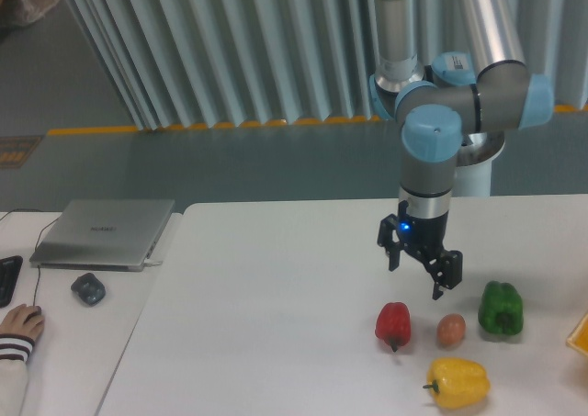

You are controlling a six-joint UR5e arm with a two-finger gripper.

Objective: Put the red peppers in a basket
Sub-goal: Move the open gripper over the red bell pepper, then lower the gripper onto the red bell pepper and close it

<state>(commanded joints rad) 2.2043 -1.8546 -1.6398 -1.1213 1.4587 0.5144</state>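
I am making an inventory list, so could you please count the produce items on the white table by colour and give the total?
Red: 1, the red pepper
Green: 1, the green pepper
Yellow: 1, the yellow pepper
Tan-pink: 1, the small round fruit
Total: 4

Red bell pepper: small, glossy, uniform red. It rests on the white table surface with its rounded body uppermost and a short dark stem pointing down toward the front edge. It lies untouched, apart from the items near it. It is the leftmost piece in the group of produce and is smaller than the other two peppers
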